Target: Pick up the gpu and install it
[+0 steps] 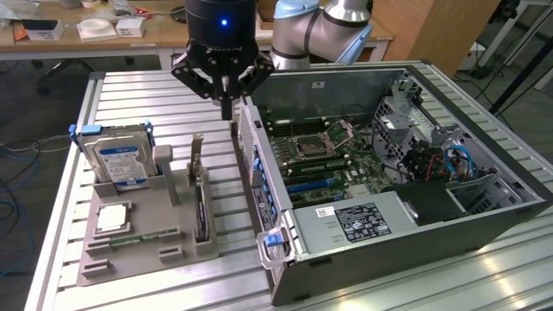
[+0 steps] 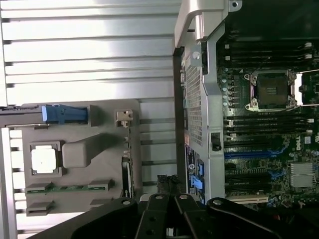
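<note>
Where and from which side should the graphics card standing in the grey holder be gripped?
Probably by its upper edge, from straight above, pinching across the thin faces: the graphics card stands on edge in a slot of the grey holder.

looks like a robotics lab / test bench, not a home or shop. evidence: industrial robot arm (image 1: 337,19) w/ black gripper (image 1: 227,115) hanging over a slatted alu table (image 1: 147,97); open pc case (image 1: 406,262) lying on its side w/ motherboard (image 1: 328,155) exposed; grey moulded fixture tray (image 1: 138,253) holding loose pc parts, e.g. hard drive (image 1: 121,162) stood upright. bkgd: wooden desks (image 1: 52,44) w/ small white boxes (image 1: 95,29) + misc clutter, wood-panel cabinet (image 1: 441,26), dark floor w/ what are prob loose cables (image 1: 13,184) at the exterior view's left, too dim to be sure.
</note>
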